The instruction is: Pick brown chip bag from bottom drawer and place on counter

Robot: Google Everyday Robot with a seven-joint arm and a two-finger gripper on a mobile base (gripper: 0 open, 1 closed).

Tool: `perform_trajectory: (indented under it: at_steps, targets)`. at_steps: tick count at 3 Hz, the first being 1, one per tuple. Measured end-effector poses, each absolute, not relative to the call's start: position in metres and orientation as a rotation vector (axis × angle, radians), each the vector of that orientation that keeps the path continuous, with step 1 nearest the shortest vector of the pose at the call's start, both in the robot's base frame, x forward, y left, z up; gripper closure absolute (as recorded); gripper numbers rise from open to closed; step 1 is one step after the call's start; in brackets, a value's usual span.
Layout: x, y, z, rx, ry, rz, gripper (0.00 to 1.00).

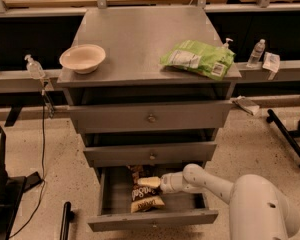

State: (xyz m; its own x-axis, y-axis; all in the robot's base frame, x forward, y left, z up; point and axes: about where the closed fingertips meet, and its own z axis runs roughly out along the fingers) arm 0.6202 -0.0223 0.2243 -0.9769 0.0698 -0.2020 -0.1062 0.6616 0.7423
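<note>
The brown chip bag (146,196) lies inside the open bottom drawer (152,219), a little to the 9 o'clock side of the drawer's middle. It lies lengthwise, with its cream-yellow end toward 6 o'clock, near the drawer front, and its dark end toward 12 o'clock, partly under the shadow of the drawer above. White lettering shows on its upper face.

The gripper (145,182) sits just over the middle of the bag, pointing toward 9 o'clock. It overlaps the bag's dark part, but whether it is open or closed, or has any hold of the bag, cannot be told (it reads only as one pale cream shape). The white arm (210,181) reaches into the drawer from 4 o'clock, where the robot's rounded body fills the lower corner of the view.

Above the bottom drawer, at 12 o'clock, the middle drawer (150,154) and the top drawer (150,118) are each pulled out slightly. The counter (140,39) tops the cabinet. On it a pale bowl (82,59) stands at the 9 o'clock edge and a green chip bag (197,59) lies at the 3 o'clock edge, well apart from each other.
</note>
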Motion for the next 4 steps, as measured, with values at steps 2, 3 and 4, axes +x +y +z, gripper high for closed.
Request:
perform_trajectory:
  at_steps: [2,3,4]
  targets:
    - [0.619,-0.017,0.223,-0.064,2.675,1.219,0.00]
    - [0.620,-0.008,0.219,-0.134,2.692,1.195,0.00]
    - [0.620,-0.002,0.211,-0.192,2.718,1.140,0.00]
